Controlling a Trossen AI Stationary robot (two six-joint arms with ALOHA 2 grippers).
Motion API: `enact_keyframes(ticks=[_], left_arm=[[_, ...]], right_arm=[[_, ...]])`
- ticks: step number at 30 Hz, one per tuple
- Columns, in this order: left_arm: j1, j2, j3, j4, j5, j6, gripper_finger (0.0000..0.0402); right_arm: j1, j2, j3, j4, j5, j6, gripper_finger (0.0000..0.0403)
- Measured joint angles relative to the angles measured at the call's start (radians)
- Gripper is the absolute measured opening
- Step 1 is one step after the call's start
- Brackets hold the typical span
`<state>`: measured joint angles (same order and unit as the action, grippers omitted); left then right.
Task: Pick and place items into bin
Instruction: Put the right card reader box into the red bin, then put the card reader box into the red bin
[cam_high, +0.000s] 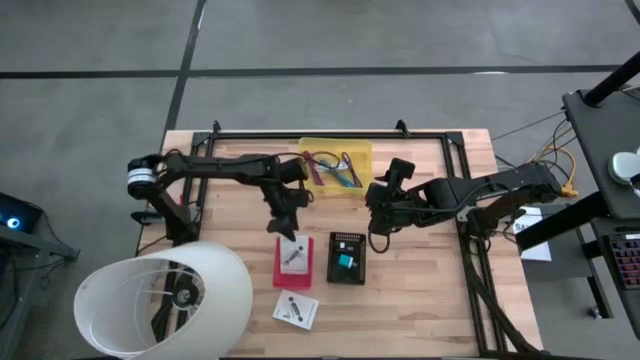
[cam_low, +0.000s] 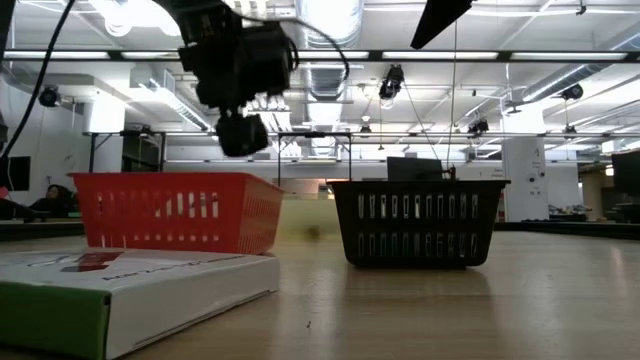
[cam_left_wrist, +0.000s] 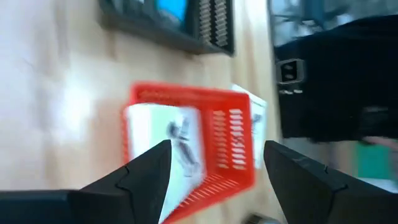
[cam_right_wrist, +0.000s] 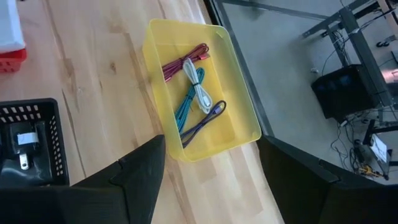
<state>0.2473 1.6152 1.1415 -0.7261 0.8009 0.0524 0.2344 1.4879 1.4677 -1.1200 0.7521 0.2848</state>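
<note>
Small boxes are what I'm dealing with: one white printed box lies inside the red basket, near the middle of the table, and my left gripper hangs right over it with both fingers spread wide, pinching nothing. Through my left wrist camera the box shows face up on the basket floor between my two dark fingers.

A second white box rests flat on the wood at six o'clock from the red basket, just apart from it. At three o'clock, close beside the red one, stands the black basket with something teal in it.

My right gripper hovers at about one o'clock from the black basket, fingers parted and empty. At twelve o'clock from both baskets, at the far edge, sits the yellow bin holding coiled cables in red, white, teal and purple.
</note>
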Motion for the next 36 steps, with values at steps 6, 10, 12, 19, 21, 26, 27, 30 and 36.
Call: enact_keyframes(ticks=[6,10,12,19,21,26,27,30,36], left_arm=[[-0.033,-0.069,0.070,0.003,-0.242,0.126,0.0240],[-0.065,-0.097,0.115,0.008,-0.375,0.145,0.0240],[-0.080,-0.109,0.134,0.003,-0.411,0.139,0.0240],[-0.125,-0.150,0.187,0.013,-0.502,0.034,0.0240],[-0.145,-0.161,0.195,0.012,-0.503,0.007,0.0240],[-0.217,-0.167,0.196,0.011,-0.503,0.010,0.0240],[-0.230,-0.168,0.196,0.011,-0.503,0.010,0.0240],[-0.254,-0.164,0.204,0.013,-0.502,0.007,0.0240],[-0.257,-0.164,0.237,0.056,-0.510,-0.045,0.0240]], right_arm=[[0.000,0.000,0.000,-0.002,0.000,0.000,0.0246],[0.000,0.000,0.000,-0.002,0.000,0.001,0.0247],[0.000,0.000,-0.001,-0.002,0.000,0.002,0.0247],[0.000,0.000,-0.004,-0.002,0.000,0.003,0.0247],[0.000,0.000,-0.005,-0.002,0.000,0.003,0.0247],[0.000,0.000,-0.006,-0.002,0.000,0.003,0.0247],[0.000,0.000,-0.006,-0.001,0.000,0.003,0.0247],[0.000,0.000,-0.008,0.000,0.000,0.004,0.0247],[0.000,0.000,-0.010,0.001,0.000,0.004,0.0247]])
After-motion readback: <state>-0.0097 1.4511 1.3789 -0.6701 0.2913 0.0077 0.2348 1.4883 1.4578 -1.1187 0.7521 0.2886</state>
